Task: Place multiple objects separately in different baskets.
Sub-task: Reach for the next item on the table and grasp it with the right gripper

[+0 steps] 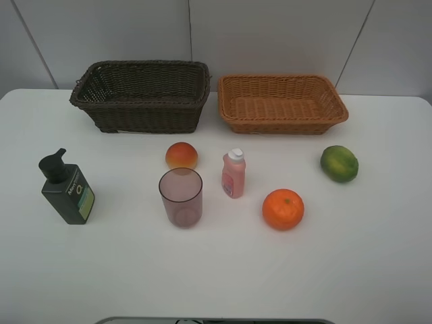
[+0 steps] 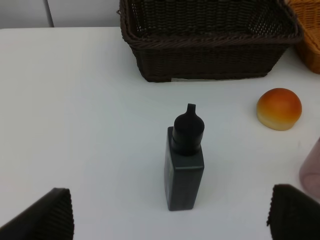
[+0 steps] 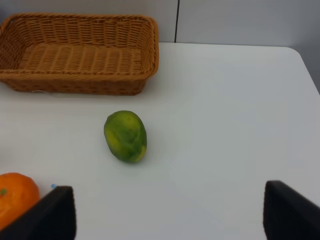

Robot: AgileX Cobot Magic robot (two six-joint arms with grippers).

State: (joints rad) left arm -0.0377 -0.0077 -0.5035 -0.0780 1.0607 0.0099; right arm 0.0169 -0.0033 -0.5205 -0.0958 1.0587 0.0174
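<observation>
All objects outside baskets; left gripper (image 2: 170, 220) and right gripper (image 3: 170, 212) gape wide, holding nothing.
Beside deep dark-brown wicker basket (image 1: 140, 94): shallow tan wicker basket (image 1: 282, 102). In front of it: dark green pump bottle (image 1: 67, 192), mauve translucent cup (image 1: 181, 197), orange (image 1: 283, 209), green fruit (image 1: 339, 163), pink white-capped bottle (image 1: 233, 175), red-orange peach-like fruit (image 1: 181, 156).

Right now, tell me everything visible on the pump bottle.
The pump bottle is dark green, square-sided, plastic by its look, with a dark pump head and short spout. A pale green-and-white label faces the high camera. It stands upright on the white table, front left, well apart from the cup. Only the table touches it.
</observation>
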